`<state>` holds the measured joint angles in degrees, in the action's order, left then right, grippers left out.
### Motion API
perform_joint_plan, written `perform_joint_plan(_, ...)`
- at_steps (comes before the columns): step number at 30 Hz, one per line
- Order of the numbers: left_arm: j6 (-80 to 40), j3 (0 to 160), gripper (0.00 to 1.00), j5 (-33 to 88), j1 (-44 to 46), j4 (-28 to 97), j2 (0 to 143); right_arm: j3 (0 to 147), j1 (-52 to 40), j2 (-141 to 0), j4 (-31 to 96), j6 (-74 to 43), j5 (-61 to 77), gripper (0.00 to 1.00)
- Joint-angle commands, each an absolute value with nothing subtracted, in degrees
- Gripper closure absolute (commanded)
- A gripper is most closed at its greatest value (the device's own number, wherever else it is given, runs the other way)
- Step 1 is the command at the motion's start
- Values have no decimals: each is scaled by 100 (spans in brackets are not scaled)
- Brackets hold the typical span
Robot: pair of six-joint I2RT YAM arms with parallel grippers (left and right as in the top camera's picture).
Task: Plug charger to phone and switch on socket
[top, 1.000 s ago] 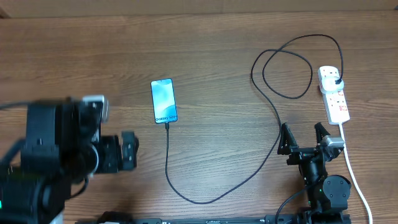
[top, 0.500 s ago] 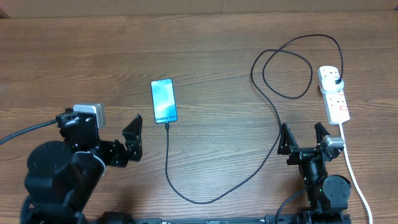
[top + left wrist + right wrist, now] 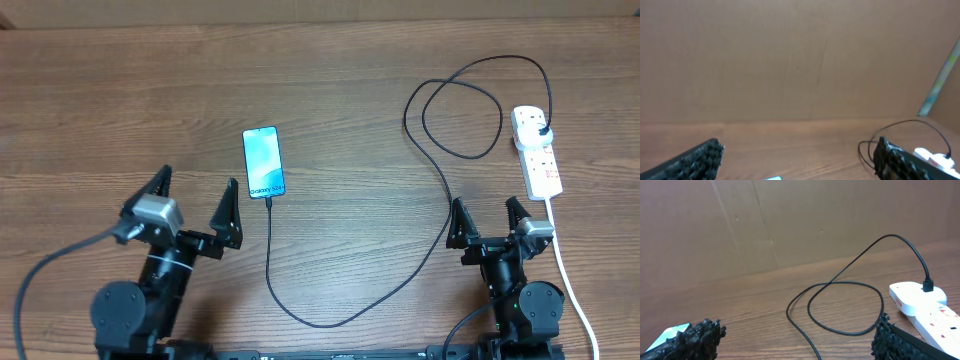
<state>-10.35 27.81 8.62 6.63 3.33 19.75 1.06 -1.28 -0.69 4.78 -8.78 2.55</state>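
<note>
left arm (image 3: 165, 270): black arm, lower left of the overhead frame. A second ago it was a blur at the left edge. It has now swung in and is still moving, pointing up-frame.
left jaws: wide apart, holding nothing. Their tips sit just left of the phone, clear of it.
right arm (image 3: 525, 300): black arm, lower right. No change across the frames.
right jaws: apart, empty, with the tips just left of the strip's near end.
charger (image 3: 269, 250): long thin black cable. It runs from the phone's lower end down to bottom centre, then up right through a loop to a black plug (image 3: 541, 131) in the strip's far end.
phone (image 3: 264, 162): slim smartphone with a lit light-blue screen, flat on the brown wooden desk (image 3: 340, 100), centre left. The connector tip touches its lower edge, but I can't confirm it is seated.
socket (image 3: 538, 160): white power strip with red switch markings, upper right. Switch state is unreadable.
read: the left arm's empty jaws suggest the plug-in step is finished. The switch is probably what's left, and the right arm is nearest to it.
</note>
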Motion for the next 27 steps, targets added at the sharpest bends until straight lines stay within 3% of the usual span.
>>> perform_joint_plan(1,-985,2202,0,904,626,-67,1610,45,-165,-16,462,-895,198,0)
perform_joint_plan(27,-255,1015,1,709,233,-537,642,45,-165,-16,462,-895,198,0)
